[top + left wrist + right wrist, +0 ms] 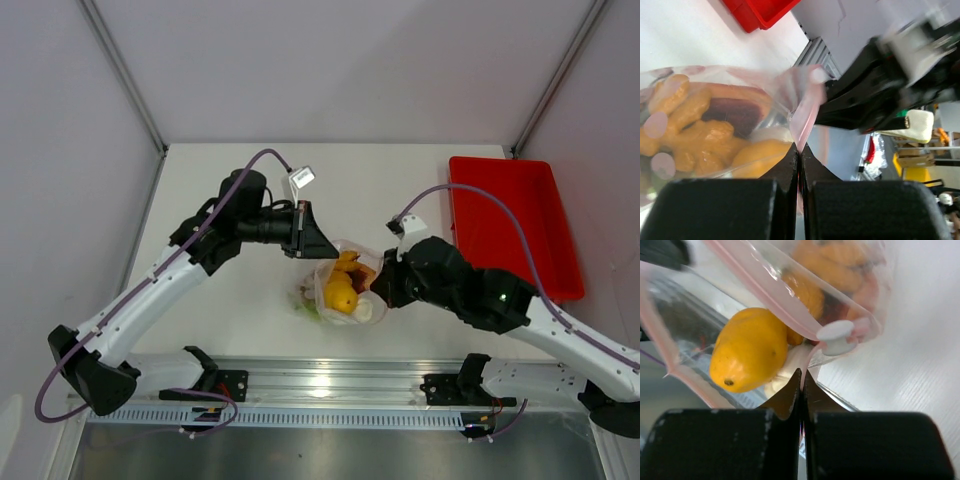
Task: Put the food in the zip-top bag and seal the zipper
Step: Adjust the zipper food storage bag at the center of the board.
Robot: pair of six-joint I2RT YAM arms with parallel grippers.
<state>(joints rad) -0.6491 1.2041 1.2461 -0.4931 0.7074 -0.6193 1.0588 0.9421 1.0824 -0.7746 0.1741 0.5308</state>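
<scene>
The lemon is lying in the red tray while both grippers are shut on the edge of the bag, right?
No. The lemon is inside the zip-top bag, not in the red tray; the right wrist view shows it. The left gripper and right gripper are indeed shut on the bag's edge.

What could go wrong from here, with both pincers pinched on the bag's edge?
1. The lemon sits right at the open mouth between the zipper strips; it could roll out or block the seal.
2. The left pincer and right pincer each grip only thin film of the zip-top bag; pulling apart may slip or tear it.
</scene>
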